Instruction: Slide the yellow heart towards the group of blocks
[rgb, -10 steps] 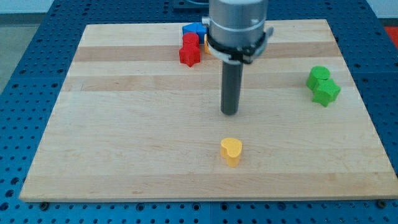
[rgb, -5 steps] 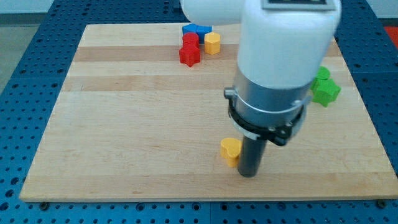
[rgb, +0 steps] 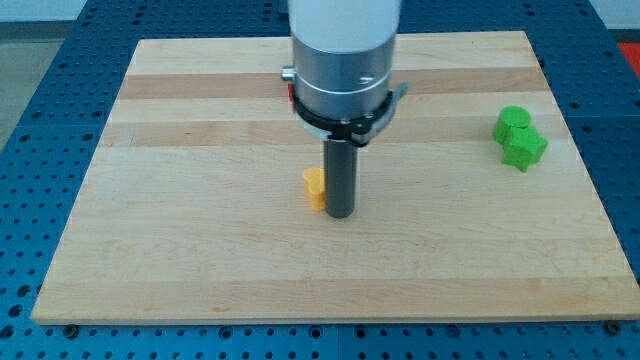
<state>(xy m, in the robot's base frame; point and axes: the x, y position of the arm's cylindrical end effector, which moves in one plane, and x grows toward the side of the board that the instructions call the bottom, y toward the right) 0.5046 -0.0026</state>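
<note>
While no writing is legible anywhere, the pale wooden board (rgb: 200, 250) lies on a blue perforated table (rgb: 40, 100). Near the board's middle, my tip (rgb: 340, 214) touches the yellow heart (rgb: 314, 188); jaws: none.

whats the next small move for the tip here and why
Probably keep pushing toward the view's top. My tip sits against the right side of the yellow heart, slightly below it. The group of blocks isn't visible now, hidden behind the arm near the top of the board; two green blocks sit far right.
</note>
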